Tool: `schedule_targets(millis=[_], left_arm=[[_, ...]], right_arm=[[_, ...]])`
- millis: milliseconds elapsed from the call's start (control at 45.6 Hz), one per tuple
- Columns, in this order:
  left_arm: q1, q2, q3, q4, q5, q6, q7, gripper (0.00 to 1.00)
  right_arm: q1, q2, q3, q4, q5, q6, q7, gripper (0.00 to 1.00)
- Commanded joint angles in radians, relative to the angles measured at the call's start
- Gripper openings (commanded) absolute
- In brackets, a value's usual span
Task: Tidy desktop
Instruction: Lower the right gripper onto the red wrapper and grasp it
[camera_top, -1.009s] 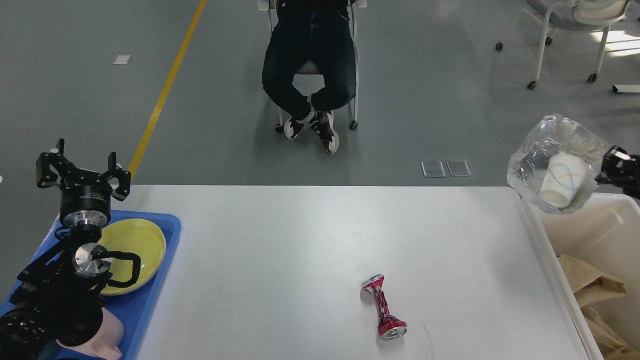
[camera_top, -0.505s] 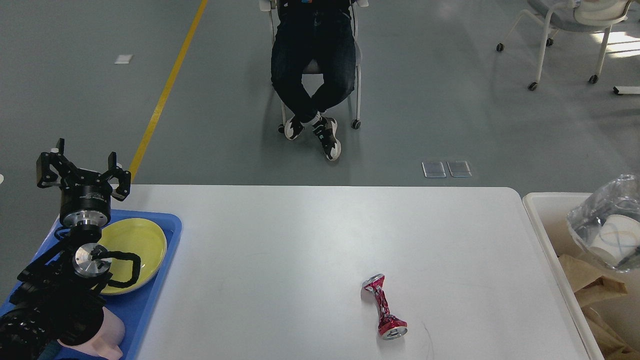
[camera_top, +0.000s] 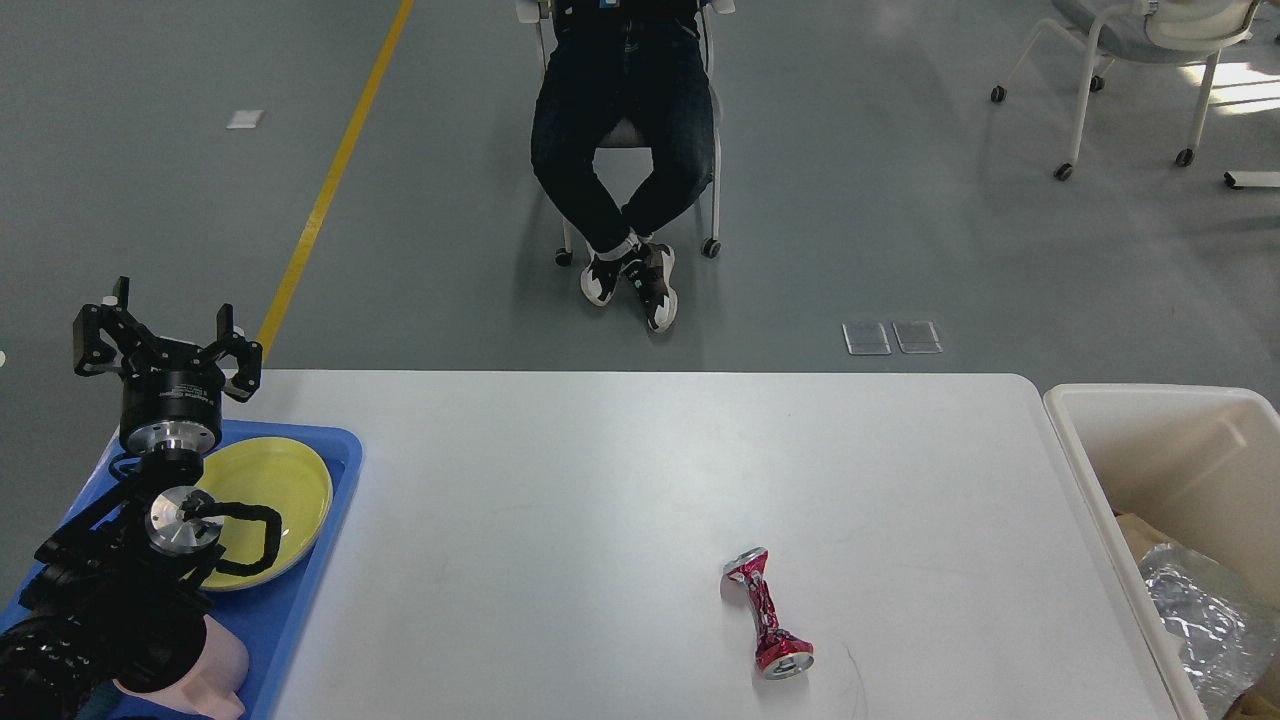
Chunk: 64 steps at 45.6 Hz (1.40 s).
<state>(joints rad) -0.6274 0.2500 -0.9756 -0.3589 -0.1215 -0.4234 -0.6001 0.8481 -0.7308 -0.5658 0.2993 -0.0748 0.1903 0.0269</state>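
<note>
The white desktop (camera_top: 620, 480) fills the lower middle of the head view. A crushed red can (camera_top: 767, 626) lies on it at the front right. My left gripper (camera_top: 165, 335) is open and empty, held up above the back end of a blue tray (camera_top: 300, 590) at the left. The tray holds a yellow plate (camera_top: 272, 490) and a pink cup (camera_top: 215, 668). My right gripper is out of view. A clear plastic bag (camera_top: 1205, 625) lies inside the cream-white bin (camera_top: 1170, 440) at the right.
Brown paper (camera_top: 1135, 528) also lies in the bin. A person sits on a wheeled chair (camera_top: 622, 150) beyond the table's far edge. Another chair (camera_top: 1140, 60) stands at the far right on the grey floor.
The right gripper let go of the plastic bag with the paper cup; the bag fell into the bin, and the gripper left the view. The left arm has not moved.
</note>
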Motion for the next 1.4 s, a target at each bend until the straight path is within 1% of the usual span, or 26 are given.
schedule_targets(millis=[0, 110, 198, 329, 527, 636, 702, 768, 966, 1031, 1119, 1251, 1317, 1382], left_arm=[[0.000, 0.000, 0.000, 0.000, 0.000, 0.000, 0.000, 0.97], [0.000, 0.000, 0.000, 0.000, 0.000, 0.000, -0.001, 0.97], [0.000, 0.000, 0.000, 0.000, 0.000, 0.000, -0.001, 0.97], [0.000, 0.000, 0.000, 0.000, 0.000, 0.000, 0.000, 0.97], [0.000, 0.000, 0.000, 0.000, 0.000, 0.000, 0.000, 0.97], [0.000, 0.000, 0.000, 0.000, 0.000, 0.000, -0.001, 0.97], [0.000, 0.000, 0.000, 0.000, -0.001, 0.000, -0.001, 0.97], [0.000, 0.000, 0.000, 0.000, 0.000, 0.000, 0.000, 0.97], [0.000, 0.000, 0.000, 0.000, 0.000, 0.000, 0.000, 0.97], [0.000, 0.000, 0.000, 0.000, -0.001, 0.000, 0.000, 0.97], [0.000, 0.000, 0.000, 0.000, 0.000, 0.000, 0.000, 0.97], [0.000, 0.000, 0.000, 0.000, 0.000, 0.000, 0.000, 0.97], [0.000, 0.000, 0.000, 0.000, 0.000, 0.000, 0.000, 0.97], [0.000, 0.000, 0.000, 0.000, 0.000, 0.000, -0.001, 0.97]], right_arm=[[0.149, 0.033, -0.011, 0.072, 0.001, 0.003, 0.001, 1.00], [0.308, 0.047, -0.012, 0.170, 0.001, 0.003, 0.001, 1.00], [0.402, 0.093, -0.045, 0.239, 0.001, 0.003, 0.001, 1.00], [0.557, 0.203, -0.221, 0.317, 0.021, 0.000, 0.001, 1.00], [0.721, 0.389, -0.489, 0.386, 0.233, 0.003, 0.001, 1.00], [0.810, 0.468, -0.581, 0.487, 0.250, 0.024, 0.001, 1.00], [0.870, 0.493, -0.589, 0.556, 0.250, 0.075, 0.001, 1.00], [0.940, 0.514, -0.591, 0.613, 0.250, 0.165, 0.001, 1.00], [1.141, 0.606, -0.586, 0.670, 0.250, 0.592, 0.001, 1.00], [1.204, 0.628, -0.582, 0.702, 0.250, 0.692, 0.001, 1.00], [1.295, 0.637, -0.577, 0.765, 0.250, 0.753, 0.001, 1.00], [1.419, 0.640, -0.549, 0.836, 0.250, 0.770, 0.001, 1.00], [1.422, 0.651, -0.542, 0.842, 0.250, 0.768, 0.001, 1.00], [1.383, 0.671, -0.536, 0.842, 0.251, 0.756, 0.001, 1.00]])
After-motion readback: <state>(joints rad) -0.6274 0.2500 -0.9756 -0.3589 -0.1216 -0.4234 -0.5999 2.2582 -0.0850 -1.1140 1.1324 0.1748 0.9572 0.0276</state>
